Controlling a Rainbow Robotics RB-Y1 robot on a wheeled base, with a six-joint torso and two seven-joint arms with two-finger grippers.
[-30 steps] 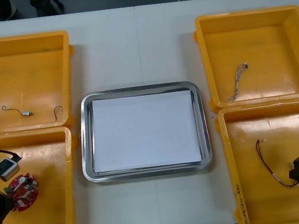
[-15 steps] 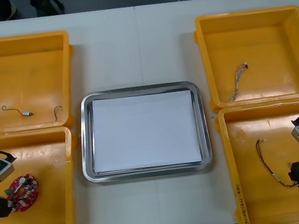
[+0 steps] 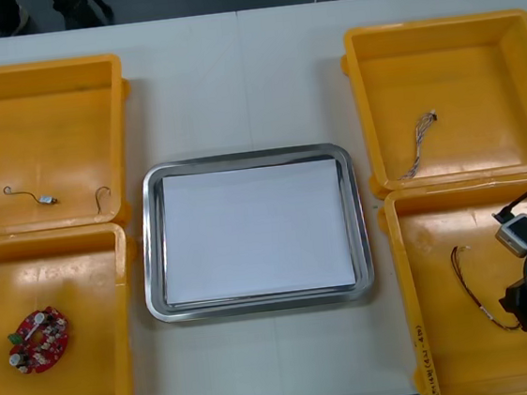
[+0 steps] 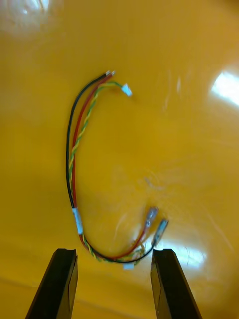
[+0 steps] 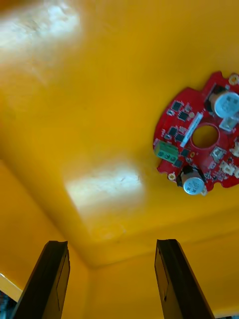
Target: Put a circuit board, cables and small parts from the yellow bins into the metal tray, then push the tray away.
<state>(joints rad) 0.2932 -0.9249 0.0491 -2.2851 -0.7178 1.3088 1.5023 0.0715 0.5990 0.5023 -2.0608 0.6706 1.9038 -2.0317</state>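
Right end effector [image 4: 114, 253] apart, astride limp red-yellow-black cable bundle [image 4: 71, 154]: light, floppy; pinch the bend (by the white tape). Left end effector [image 5: 112, 244] apart near round red circuit board [image 5: 181, 129].

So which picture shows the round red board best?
The left wrist view: the red circuit board is close, its parts and middle hole plain. The front view shows it tiny in the near left yellow bin. The right wrist view faces cables.

metal tray [image 3: 151, 266]: shiny rim, white inside;
circuit board [image 3: 36, 340]: round, red, lying flat, near-left of tray;
cable bundle [image 4: 72, 169]: black/red/yellow, curled, near-right of tray;
twisted cable [image 3: 417, 145]: far-right;
small parts [image 3: 49, 199]: far-left
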